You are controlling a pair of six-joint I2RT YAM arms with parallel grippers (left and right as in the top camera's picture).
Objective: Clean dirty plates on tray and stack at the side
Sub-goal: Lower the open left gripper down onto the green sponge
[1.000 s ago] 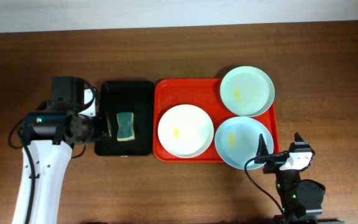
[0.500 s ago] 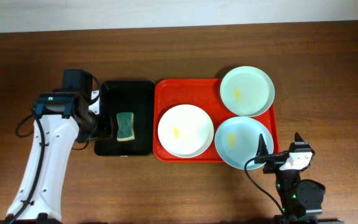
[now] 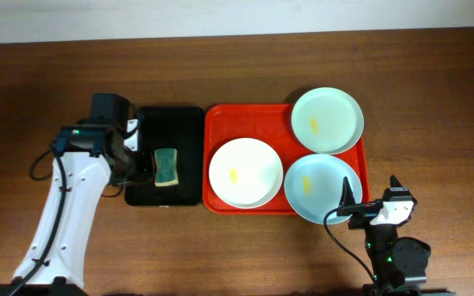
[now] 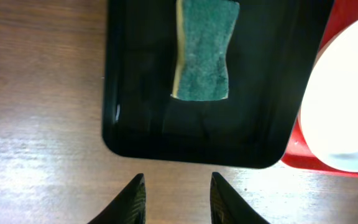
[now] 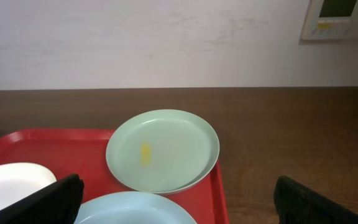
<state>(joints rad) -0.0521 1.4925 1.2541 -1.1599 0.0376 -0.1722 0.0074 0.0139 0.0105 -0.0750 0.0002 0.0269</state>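
My left gripper [image 4: 176,198] sits just outside the black tray [image 4: 135,93], jaws apart, empty; sponge [image 4: 204,50] lies inside it; right gripper [image 5: 178,190] gapes wide.

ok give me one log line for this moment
left pincer open, short of sponge | right pincer open | plates smeared, on red tray

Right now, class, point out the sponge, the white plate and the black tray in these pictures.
sponge [image 4: 202,53], left wrist view, centre of its green top.
white plate [image 3: 255,168], overhead view, bare middle right of the smear.
black tray [image 3: 183,125], overhead view, bare floor clear of the sponge.
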